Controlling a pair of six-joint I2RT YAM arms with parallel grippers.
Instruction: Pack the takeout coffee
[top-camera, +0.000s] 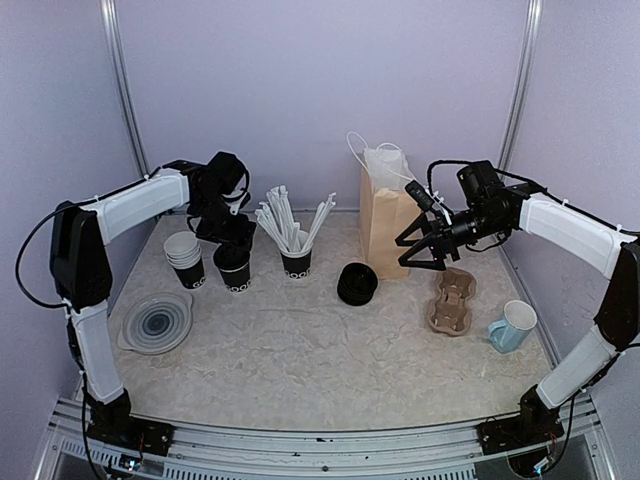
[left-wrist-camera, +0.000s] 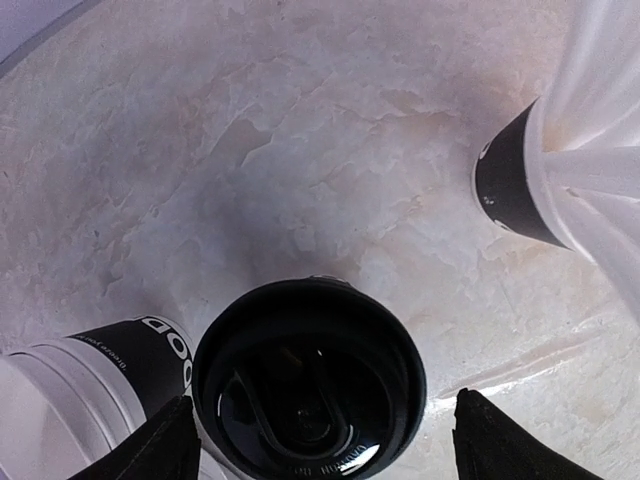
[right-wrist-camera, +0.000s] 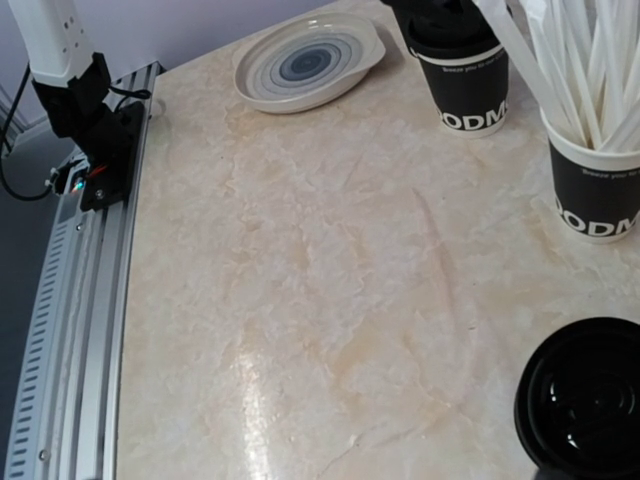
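The takeout coffee (top-camera: 234, 270) stands lidded at the left of the worktop (top-camera: 300, 370), just beside a stack of white-rimmed cups (top-camera: 185, 256) on its left. The left jaws hang open above its lid, one finger (left-wrist-camera: 155, 450) on each side. Rightward come a cup of white stirrers (top-camera: 296, 262), a stack of black lids (top-camera: 357, 283) and a paper bag (top-camera: 383, 215). Next are the right jaws, spread and empty, a cup carrier (top-camera: 452, 302) and a blue mug (top-camera: 513, 326).
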